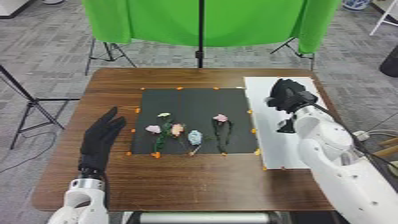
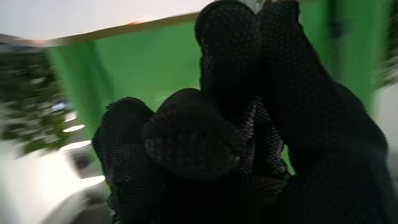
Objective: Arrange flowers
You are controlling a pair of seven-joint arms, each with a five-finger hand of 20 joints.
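In the head view my left hand (image 1: 99,136) is open above the table's left side, fingers straight and pointing away from me. My right hand (image 1: 289,96) is over the far part of the white board (image 1: 282,154). Its black glove, my right hand (image 2: 191,137), is seen close up in the right wrist view. On the dark mat (image 1: 191,100) lie a small white flower (image 1: 163,115), a pale purple flower (image 1: 154,129), a peach flower (image 1: 177,130), a light blue flower (image 1: 195,137) and a pink flower (image 1: 220,118) with dark stems.
Small orange pieces mark the edges of the mat and board on the brown wooden table (image 1: 195,187). Beyond the table, a green cloth (image 1: 204,22) hangs on a black stand. Another stand (image 1: 33,102) is on the floor at the left.
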